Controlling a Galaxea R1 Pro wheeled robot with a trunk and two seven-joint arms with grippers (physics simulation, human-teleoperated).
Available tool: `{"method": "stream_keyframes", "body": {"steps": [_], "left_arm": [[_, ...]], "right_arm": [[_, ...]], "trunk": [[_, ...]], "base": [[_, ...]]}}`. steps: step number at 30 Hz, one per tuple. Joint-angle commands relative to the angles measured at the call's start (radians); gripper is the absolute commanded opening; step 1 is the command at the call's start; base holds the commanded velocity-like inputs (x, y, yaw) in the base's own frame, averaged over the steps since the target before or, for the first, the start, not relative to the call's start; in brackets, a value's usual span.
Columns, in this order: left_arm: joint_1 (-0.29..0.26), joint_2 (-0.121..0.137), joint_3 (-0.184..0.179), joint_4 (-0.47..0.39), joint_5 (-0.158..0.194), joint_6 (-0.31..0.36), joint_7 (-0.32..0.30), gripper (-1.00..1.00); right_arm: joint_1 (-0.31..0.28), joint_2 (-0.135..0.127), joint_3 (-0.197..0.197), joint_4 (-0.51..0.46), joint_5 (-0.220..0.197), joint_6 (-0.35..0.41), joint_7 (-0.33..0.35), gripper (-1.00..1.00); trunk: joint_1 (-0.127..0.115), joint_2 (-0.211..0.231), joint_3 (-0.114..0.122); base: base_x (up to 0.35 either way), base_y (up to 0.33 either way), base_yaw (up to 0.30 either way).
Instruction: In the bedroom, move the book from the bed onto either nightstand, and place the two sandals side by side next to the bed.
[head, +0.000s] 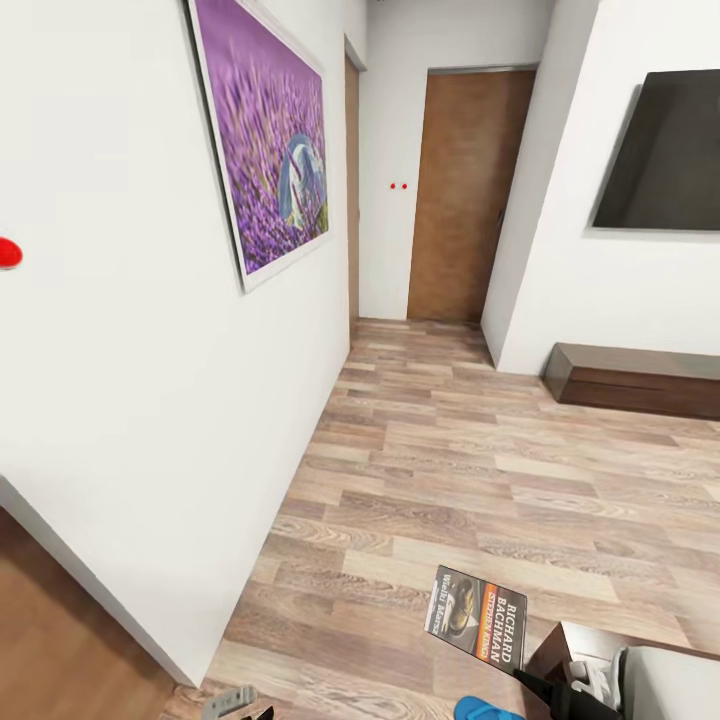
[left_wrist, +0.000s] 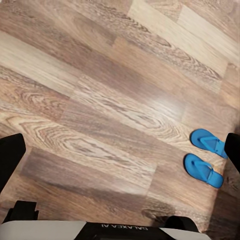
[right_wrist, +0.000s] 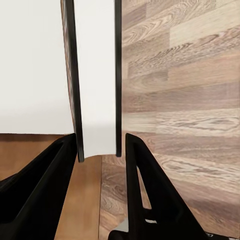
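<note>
**Book in the right tool, sandals paired on the floor**

Head view: the book (head: 476, 628) shows at the lower middle of the frame, cover up, with "Richard Bachman" in white on black beside an orange band. It hangs over the wood-plank floor (head: 480, 470), carried out ahead of the robot, presumably so it can be set on a nightstand later. Just below it, at the bottom edge, a sliver of blue sandal (head: 487, 710) peeks in. A purple flower painting (head: 268, 130) hangs at upper left, a dark wall screen (head: 665, 150) at upper right above a long low dark cabinet (head: 640, 378), and a brown door (head: 465, 195) closes the far corridor.

Left wrist view: the two sandals (left_wrist: 206, 156) lie close together at the right of the frame, roughly parallel on the planks. The left tool (left_wrist: 120, 155) has its fingers spread wide at the frame's edges, holding nothing.

Right wrist view: the right tool (right_wrist: 100, 150) is clenched on the book's edge; the book stands up between the two black fingers (right_wrist: 45, 180), seen edge-on.
</note>
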Motion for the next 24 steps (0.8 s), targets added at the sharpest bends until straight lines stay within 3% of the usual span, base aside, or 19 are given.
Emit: {"method": "stream_keyframes", "body": {"steps": [1, 24], "left_arm": [[-0.001, 0.000, 0.003, 0.001, 0.009, 0.000, -0.007, 1.00], [-0.001, 0.001, 0.004, 0.001, 0.009, 0.000, -0.007, 1.00]], "right_arm": [[-0.001, 0.000, -0.007, 0.000, 0.000, 0.010, 0.004, -1.00], [-0.001, 0.000, -0.007, 0.000, 0.000, 0.011, 0.004, -1.00]], "trunk": [[0.000, -0.001, 0.000], [0.000, -0.001, 0.038]], "base": [[0.000, 0.000, 0.000], [0.000, 0.000, 0.000]]}}
